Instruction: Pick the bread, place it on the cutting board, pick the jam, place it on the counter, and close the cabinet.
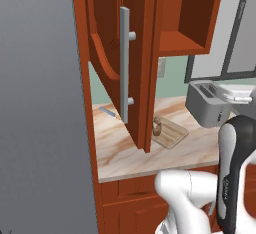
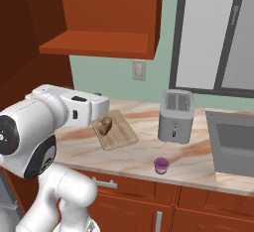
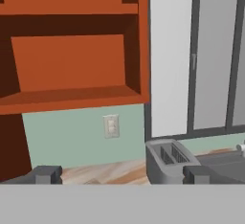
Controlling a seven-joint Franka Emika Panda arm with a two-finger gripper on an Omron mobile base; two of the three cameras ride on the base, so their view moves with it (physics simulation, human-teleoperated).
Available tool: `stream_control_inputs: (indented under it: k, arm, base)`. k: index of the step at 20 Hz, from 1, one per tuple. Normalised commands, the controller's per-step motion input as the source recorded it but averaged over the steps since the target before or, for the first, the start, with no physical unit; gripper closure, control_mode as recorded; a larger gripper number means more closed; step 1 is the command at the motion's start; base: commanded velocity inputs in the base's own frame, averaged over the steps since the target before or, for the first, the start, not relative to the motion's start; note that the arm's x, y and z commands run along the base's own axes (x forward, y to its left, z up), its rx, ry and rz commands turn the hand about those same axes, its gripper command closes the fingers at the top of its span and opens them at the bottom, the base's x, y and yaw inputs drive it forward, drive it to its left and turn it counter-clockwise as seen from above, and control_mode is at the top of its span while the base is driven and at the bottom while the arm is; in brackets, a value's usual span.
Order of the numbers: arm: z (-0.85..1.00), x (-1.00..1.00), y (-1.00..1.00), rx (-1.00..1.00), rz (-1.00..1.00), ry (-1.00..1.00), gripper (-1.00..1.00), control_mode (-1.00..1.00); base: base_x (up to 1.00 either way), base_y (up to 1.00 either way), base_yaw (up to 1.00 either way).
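The bread (image 2: 104, 125), a small tan-brown piece, stands on the grooved cutting board (image 2: 119, 133); both also show past the door edge as bread (image 1: 157, 127) and board (image 1: 172, 133). The jam (image 2: 161, 165), a small purple jar, sits on the counter (image 2: 134, 154) near its front edge. The cabinet (image 1: 107, 33) door hangs open, its grey bar handle (image 1: 124, 63) facing me. My gripper (image 3: 122, 175) is open and holds nothing, its fingertips (image 3: 45, 174) wide apart, looking at the cabinet's bare shelves (image 3: 72, 94) above the counter.
A grey toaster (image 2: 175, 116) stands right of the board, with a sink (image 2: 233, 144) further right. A window (image 2: 213, 32) and a wall outlet (image 2: 139, 70) are behind. A grey fridge (image 1: 40, 103) closes off the left side.
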Motion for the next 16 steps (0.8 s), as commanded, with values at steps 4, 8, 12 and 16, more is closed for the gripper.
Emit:
stream_control_inputs:
  k: [4,8,12,16]
  arm:
    - [0.0,-0.13,0.45,-0.02,0.0,-0.02,-1.0,-1.0]
    - [0.0,-0.16,0.46,-0.02,0.0,-0.02,-1.0,-1.0]
    - [0.0,-0.14,0.48,-0.03,0.0,-0.02,-1.0,-1.0]
    - [-0.01,-0.13,0.46,-0.03,0.0,-0.01,-1.0,-1.0]
  base:
    - [0.0,0.0,0.0]
    - [0.0,0.0,0.0]
    - [0.0,0.0,0.0]
    - [0.0,0.0,0.0]
